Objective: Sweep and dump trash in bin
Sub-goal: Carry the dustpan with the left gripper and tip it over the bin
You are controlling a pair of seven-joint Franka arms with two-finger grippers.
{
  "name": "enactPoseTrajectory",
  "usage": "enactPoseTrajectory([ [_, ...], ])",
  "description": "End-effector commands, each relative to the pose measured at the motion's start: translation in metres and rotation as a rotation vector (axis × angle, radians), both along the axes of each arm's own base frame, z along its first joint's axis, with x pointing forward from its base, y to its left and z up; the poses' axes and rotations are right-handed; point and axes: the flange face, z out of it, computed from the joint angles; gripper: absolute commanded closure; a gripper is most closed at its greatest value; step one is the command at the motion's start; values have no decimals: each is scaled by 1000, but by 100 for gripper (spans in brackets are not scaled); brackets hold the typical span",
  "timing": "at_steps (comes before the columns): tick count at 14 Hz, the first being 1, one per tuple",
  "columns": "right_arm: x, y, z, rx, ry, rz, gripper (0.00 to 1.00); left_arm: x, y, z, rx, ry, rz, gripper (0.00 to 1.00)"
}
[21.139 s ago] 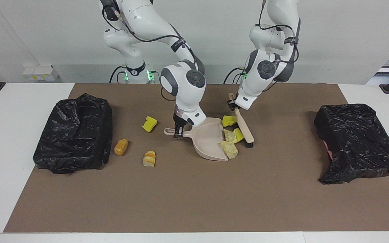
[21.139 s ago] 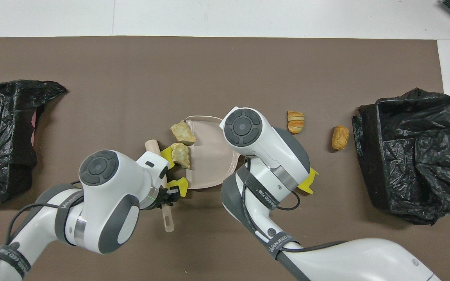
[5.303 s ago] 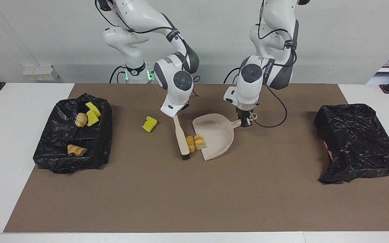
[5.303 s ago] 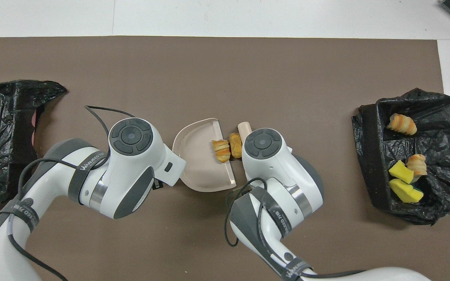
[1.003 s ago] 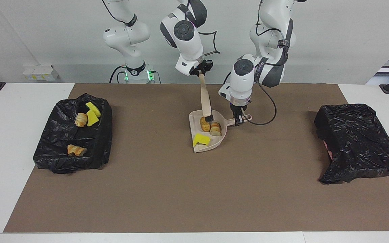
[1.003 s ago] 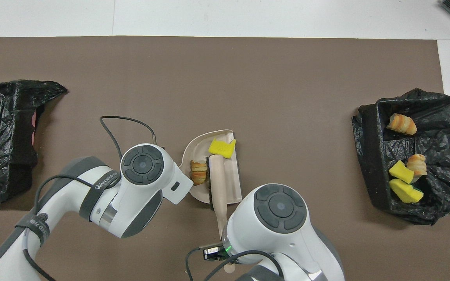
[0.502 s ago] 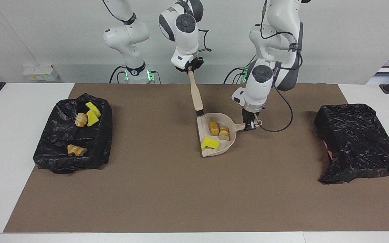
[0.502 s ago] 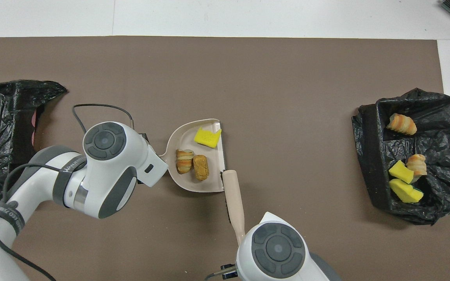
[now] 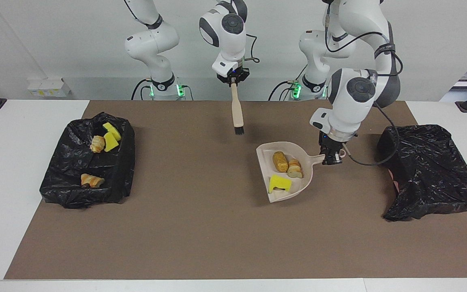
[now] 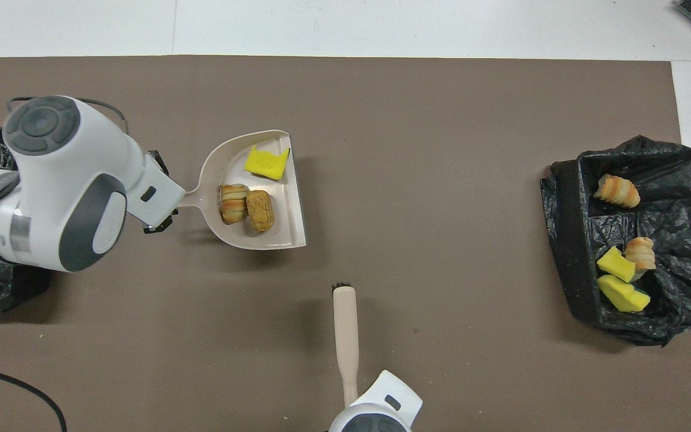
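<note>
Holding the dustpan [image 9: 284, 174] by its handle, the left gripper [image 9: 332, 155] hangs just beside the bin [image 9: 432, 170] at its own end; three trash bits [image 9: 283, 170] ride inside, while the right gripper [image 9: 233, 79] grips the brush [image 9: 237, 109].

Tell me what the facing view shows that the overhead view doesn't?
Only the facing view shows the robots' bases, the wall, and the right gripper clamped on the brush handle. Both views show the table's white edge farthest from the robots. Both show the left gripper holding the dustpan with three bits of trash, both black bins, and four bits in the right arm's bin.
</note>
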Motion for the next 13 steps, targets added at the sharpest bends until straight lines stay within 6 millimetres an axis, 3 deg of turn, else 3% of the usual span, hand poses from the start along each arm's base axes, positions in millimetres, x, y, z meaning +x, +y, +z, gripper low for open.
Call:
enactPoseTrajectory([
  [1, -10, 36, -39, -35, 27, -10, 100, 22, 49, 29, -53, 6, -9, 100],
  [3, -18, 52, -56, -26, 16, -13, 100, 26, 82, 46, -57, 17, -52, 100],
  [6, -16, 55, -66, -41, 36, -7, 100, 26, 140, 51, -105, 20, -77, 100],
  [11, -20, 56, -73, -61, 20, 36, 100, 14, 256, 65, -113, 13, -120, 100],
  [13, -15, 54, -76, -59, 24, 27, 92, 4, 302, 67, -101, -6, -96, 100],
])
